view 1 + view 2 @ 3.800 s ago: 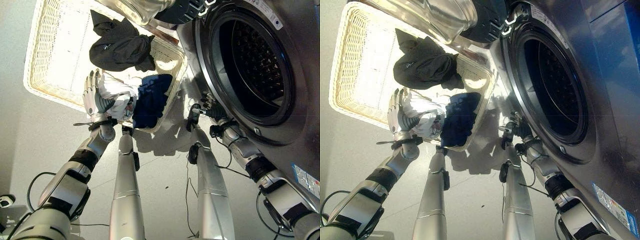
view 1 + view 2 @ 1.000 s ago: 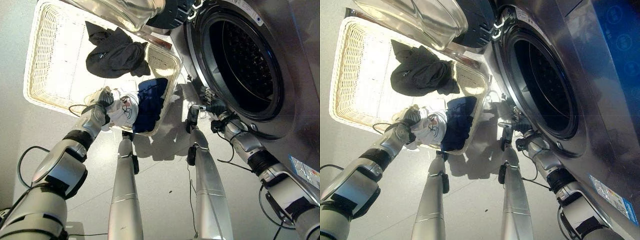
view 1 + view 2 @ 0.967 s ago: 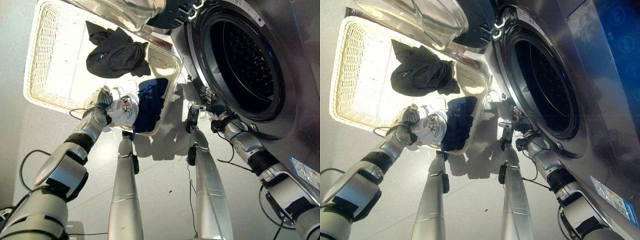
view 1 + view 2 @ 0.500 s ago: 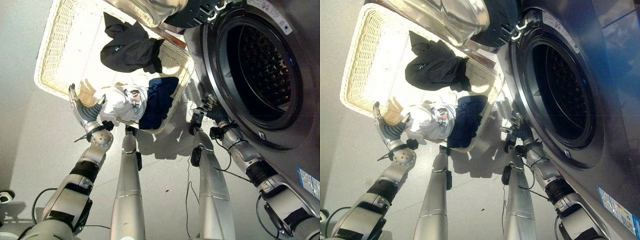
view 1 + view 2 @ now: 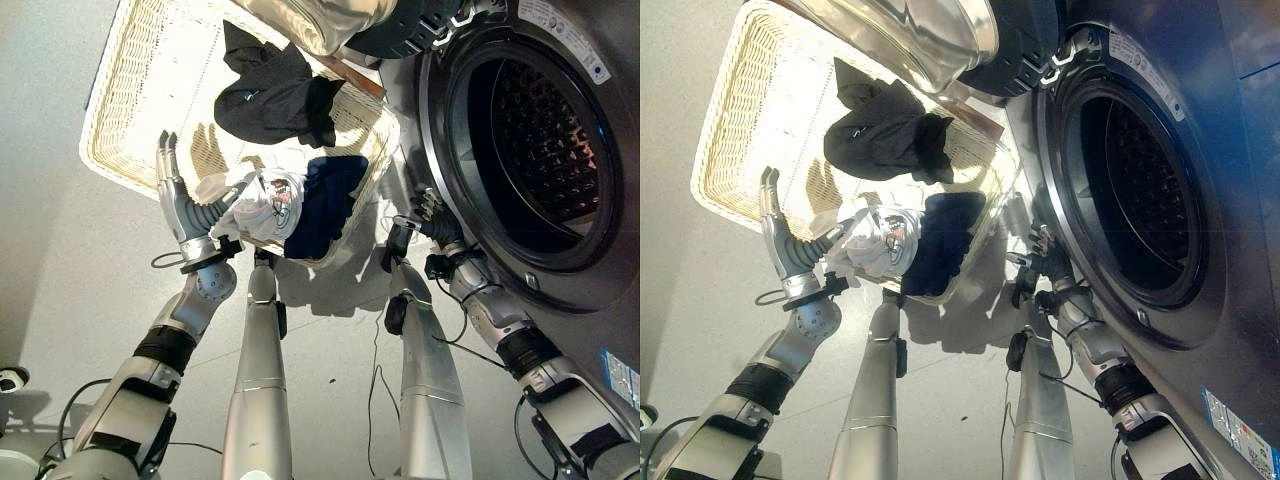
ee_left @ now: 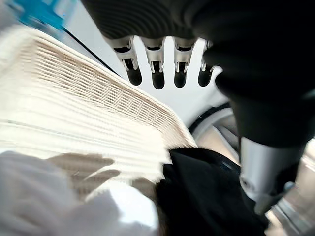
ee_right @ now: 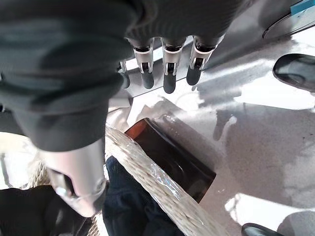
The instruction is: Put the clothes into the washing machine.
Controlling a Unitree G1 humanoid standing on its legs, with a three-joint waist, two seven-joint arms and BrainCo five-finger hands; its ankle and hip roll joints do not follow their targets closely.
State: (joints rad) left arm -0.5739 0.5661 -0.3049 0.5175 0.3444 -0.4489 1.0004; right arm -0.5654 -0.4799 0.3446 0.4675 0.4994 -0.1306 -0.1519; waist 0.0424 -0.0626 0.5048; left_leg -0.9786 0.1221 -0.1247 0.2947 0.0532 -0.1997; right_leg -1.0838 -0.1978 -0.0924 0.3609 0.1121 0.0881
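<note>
Fingers, left hand point(image 5: 180, 205): straight and spread, thumb out toward the white garment point(image 5: 262, 208); nothing held, hand raised at the near rim of the basket point(image 5: 130, 90).
Fingers, right hand point(image 5: 432, 222): extended and relaxed in the right wrist view, holding nothing; the hand sits low by the front of the washing machine point(image 5: 590, 270), just under the door opening.
Clothes: three pieces, all in the basket. White garment with a small print bunched at the near rim, just beside the left thumb. Dark blue garment point(image 5: 325, 200) against it on the machine side, draped to the basket's corner. Black garment point(image 5: 272, 98) heaped farther back in the basket, apart from the other two.
Basket: pale woven wicker, rectangular, lying on the floor with one corner close to the machine.
Washing machine: dark grey front, round opening with the perforated drum point(image 5: 545, 140) visible and nothing seen inside; door point(image 5: 910, 30) swung open above the basket's far end, its clear bowl catching light.
Floor point(image 5: 60, 280): smooth, light grey, glossy, with bright patches of light.
</note>
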